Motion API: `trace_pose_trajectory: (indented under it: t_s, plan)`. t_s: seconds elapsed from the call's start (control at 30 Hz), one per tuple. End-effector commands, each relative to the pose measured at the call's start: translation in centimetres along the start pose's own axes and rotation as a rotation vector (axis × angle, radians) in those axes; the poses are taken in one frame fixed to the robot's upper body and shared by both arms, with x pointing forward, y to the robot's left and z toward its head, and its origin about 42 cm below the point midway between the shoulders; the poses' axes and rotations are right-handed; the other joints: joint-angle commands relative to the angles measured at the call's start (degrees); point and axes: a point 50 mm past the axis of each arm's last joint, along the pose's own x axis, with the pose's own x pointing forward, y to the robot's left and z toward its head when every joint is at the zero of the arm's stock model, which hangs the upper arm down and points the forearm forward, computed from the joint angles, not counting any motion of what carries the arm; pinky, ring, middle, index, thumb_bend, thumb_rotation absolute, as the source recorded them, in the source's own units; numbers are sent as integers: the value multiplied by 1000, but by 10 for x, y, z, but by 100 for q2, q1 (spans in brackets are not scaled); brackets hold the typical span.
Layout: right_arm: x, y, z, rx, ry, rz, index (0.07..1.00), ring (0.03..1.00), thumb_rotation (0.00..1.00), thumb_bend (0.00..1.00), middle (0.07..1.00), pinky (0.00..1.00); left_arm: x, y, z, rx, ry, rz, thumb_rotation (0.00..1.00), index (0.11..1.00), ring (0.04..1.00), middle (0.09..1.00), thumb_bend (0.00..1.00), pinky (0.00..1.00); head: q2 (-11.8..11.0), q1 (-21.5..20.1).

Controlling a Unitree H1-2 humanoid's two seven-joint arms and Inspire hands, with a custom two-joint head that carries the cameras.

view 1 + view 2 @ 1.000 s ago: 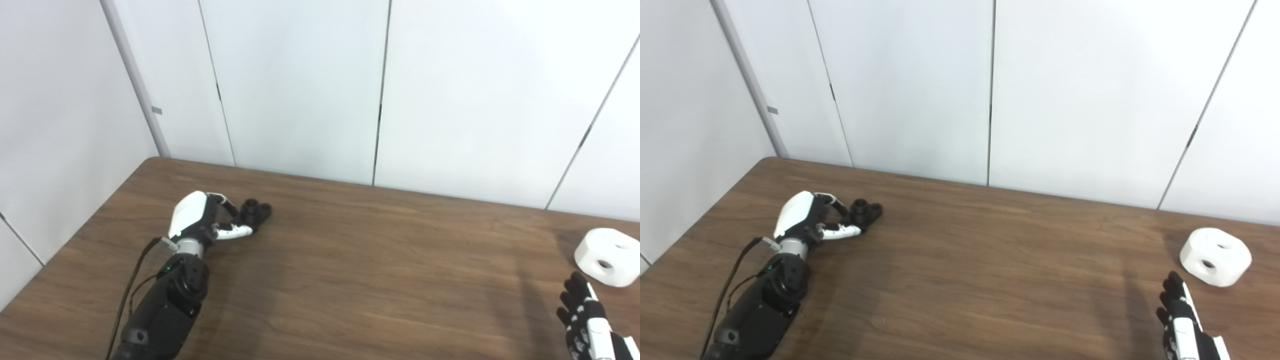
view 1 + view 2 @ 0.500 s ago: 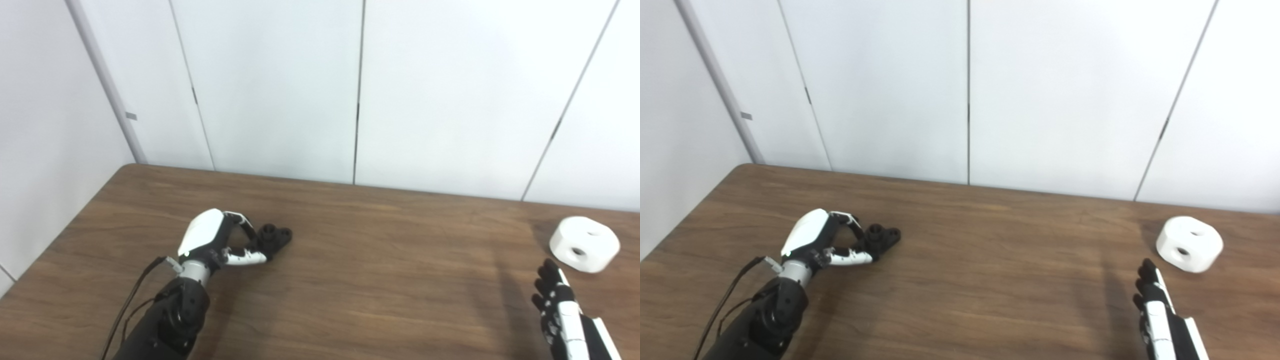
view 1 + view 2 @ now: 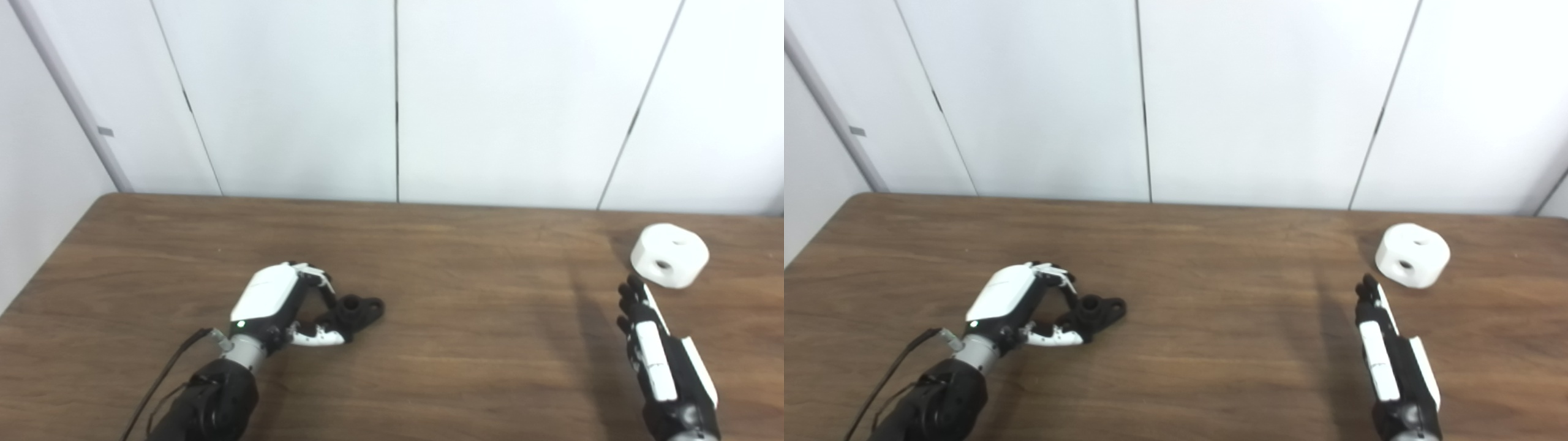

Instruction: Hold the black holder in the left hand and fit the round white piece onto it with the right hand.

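Note:
The black holder (image 3: 362,309) is held over the brown table (image 3: 478,361), left of centre. My left hand (image 3: 278,301) is curled around its near end, fingers over the top and thumb along the front, shut on it and carrying it to the right. The round white piece (image 3: 670,254), a thick disc with holes in its top and side, stands at the far right. My right hand (image 3: 652,352) is open, with fingers straight and edge-on. Its tips point at the white piece, a short gap in front of it, not touching.
White wall panels (image 3: 392,92) rise directly behind the table's far edge. The table's left edge runs close to the left arm. A black cable (image 3: 165,383) hangs along the left forearm. A stretch of bare wood (image 3: 1225,306) lies between the two hands.
The whole picture has shifted, so the camera has moved; more of the right arm shows. Each hand keeps about the same place relative to its object.

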Motion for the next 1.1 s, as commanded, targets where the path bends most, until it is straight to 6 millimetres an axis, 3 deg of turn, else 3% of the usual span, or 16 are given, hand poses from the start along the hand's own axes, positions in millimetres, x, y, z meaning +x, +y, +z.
trace_pose_trajectory:
  t_s: [0.0, 0.23, 0.57, 1.07]
  plan:
    - [6, -4, 20, -26, -78, -14, 1000, 997, 952, 562, 978, 1000, 2, 11, 22, 29, -98, 40, 48, 485, 878, 775, 521, 960, 26, -17]
    - [7, -6, 29, -30, -86, -9, 1000, 997, 947, 577, 977, 1000, -8, -4, 52, 43, -196, -4, 50, 485, 865, 769, 522, 939, 264, -220]
    - [6, -9, 37, -2, -77, -25, 1000, 998, 936, 586, 974, 1000, -27, -32, 77, 15, -278, -50, 50, 484, 852, 756, 522, 918, 481, -499]
    - [3, -22, 44, -33, -64, -70, 1000, 991, 936, 577, 973, 1000, -39, -57, 77, 16, -292, -75, 51, 485, 857, 759, 522, 930, 527, -675]
